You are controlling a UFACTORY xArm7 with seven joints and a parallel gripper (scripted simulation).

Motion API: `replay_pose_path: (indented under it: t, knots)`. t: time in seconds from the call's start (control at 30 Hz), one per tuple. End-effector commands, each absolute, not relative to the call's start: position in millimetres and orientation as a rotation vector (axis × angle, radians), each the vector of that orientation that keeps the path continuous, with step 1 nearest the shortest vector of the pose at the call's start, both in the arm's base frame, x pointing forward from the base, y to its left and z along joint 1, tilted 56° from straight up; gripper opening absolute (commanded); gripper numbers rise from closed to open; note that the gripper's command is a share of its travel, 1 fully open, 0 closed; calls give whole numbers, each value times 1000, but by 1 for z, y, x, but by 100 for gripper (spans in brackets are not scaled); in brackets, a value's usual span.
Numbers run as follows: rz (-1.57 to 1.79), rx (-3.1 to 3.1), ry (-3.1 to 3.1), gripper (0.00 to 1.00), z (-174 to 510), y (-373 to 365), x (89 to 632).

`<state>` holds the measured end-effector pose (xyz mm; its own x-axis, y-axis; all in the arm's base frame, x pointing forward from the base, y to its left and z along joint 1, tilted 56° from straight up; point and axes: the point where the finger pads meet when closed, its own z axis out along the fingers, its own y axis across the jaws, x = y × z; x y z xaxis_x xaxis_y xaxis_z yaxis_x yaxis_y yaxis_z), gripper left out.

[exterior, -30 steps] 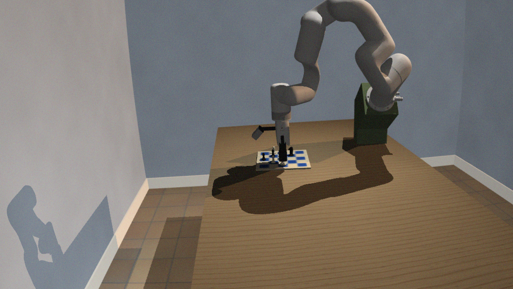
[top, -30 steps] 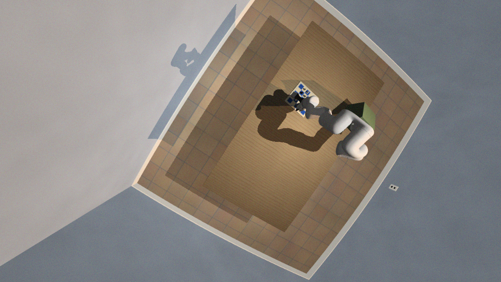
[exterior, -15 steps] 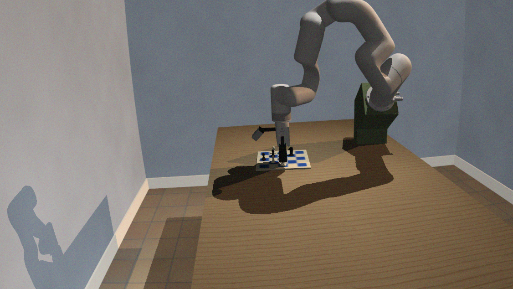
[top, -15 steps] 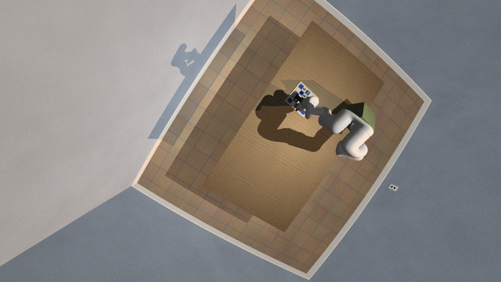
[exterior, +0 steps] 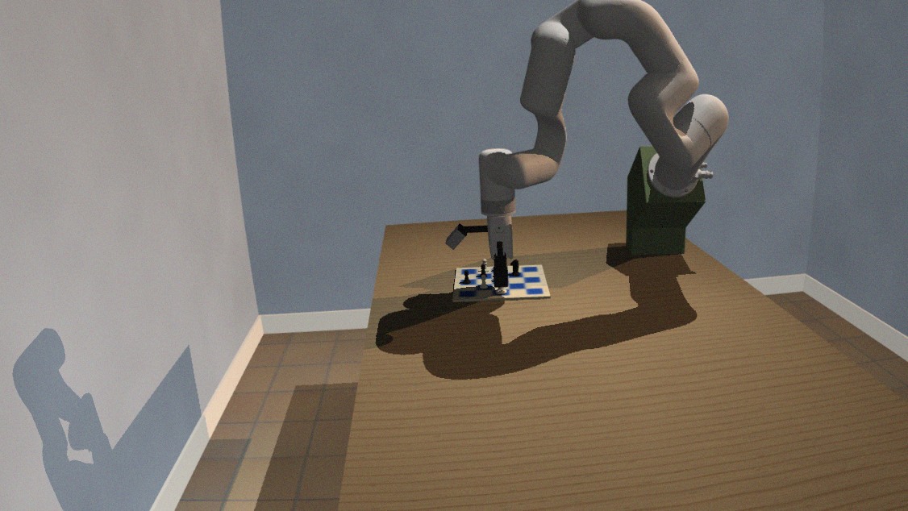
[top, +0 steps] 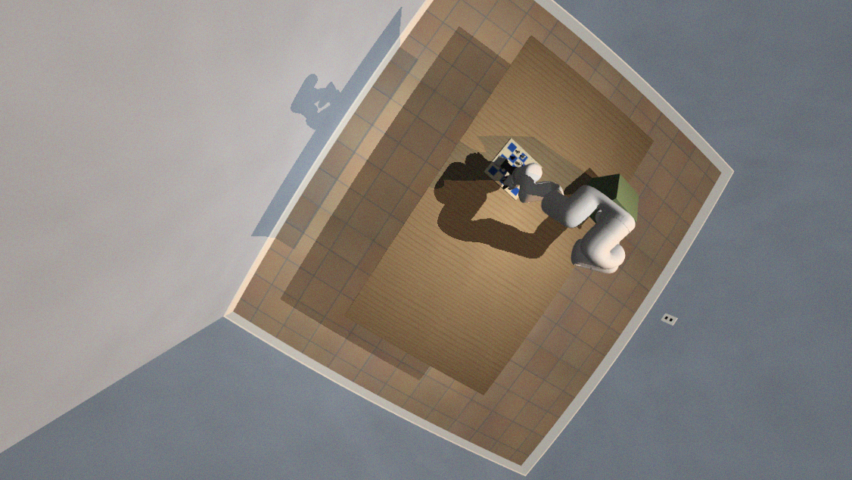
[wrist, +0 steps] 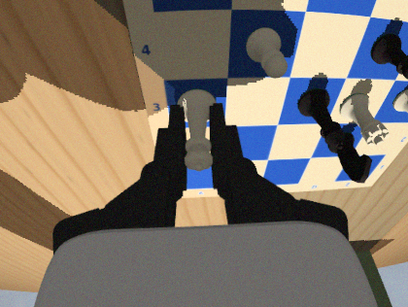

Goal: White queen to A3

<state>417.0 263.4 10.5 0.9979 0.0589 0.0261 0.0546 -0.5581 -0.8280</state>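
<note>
Wrist view shows the white queen [wrist: 195, 126] clamped between my gripper [wrist: 197, 123] at the outer column of the chessboard [wrist: 138, 27], over the blue square beside the printed 3. The jaws are nearly closed, stopped only by the queen's narrow stem, and I read that as a firm pinch taken high enough to keep the piece upright. Its base appears to sit low on or just above that square; I cannot tell whether it touches. The digits 3 and 4 run along the same board edge, so I judge this square to be A3, the target.

A white pawn [wrist: 266, 50] stands one square in and one row further on, apart from the fingers. Black pieces [wrist: 329, 126] lean across the view further toward the board's far side, well clear of the jaws.

Exterior view places the board near the table's [exterior: 635, 393] left edge, toward the back corner across from the green pedestal [exterior: 654, 222]. I judge release to be the remaining step, provided the base lies wholly inside the square.
</note>
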Motion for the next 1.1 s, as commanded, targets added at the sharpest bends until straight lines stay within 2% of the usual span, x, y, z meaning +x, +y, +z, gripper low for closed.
replay_pose_path:
  t: [0.0,0.6,0.63,0.77,0.8,0.87,0.9,0.97,1.0,1.07]
  knots:
    - [2,-2165,-76,0,11,262,419]
    - [2,-2165,-76,0,11,262,419]
    - [2,-2165,-76,8,11,262,419]
    - [2,-2165,-76,8,11,262,419]
    - [2,-2165,-76,17,11,262,419]
    - [2,-2165,-76,17,11,262,419]
    - [2,-2165,-76,25,11,262,419]
    - [2,-2165,-76,25,11,262,419]
    - [2,-2165,-76,34,11,262,419]
    - [2,-2165,-76,34,11,262,419]
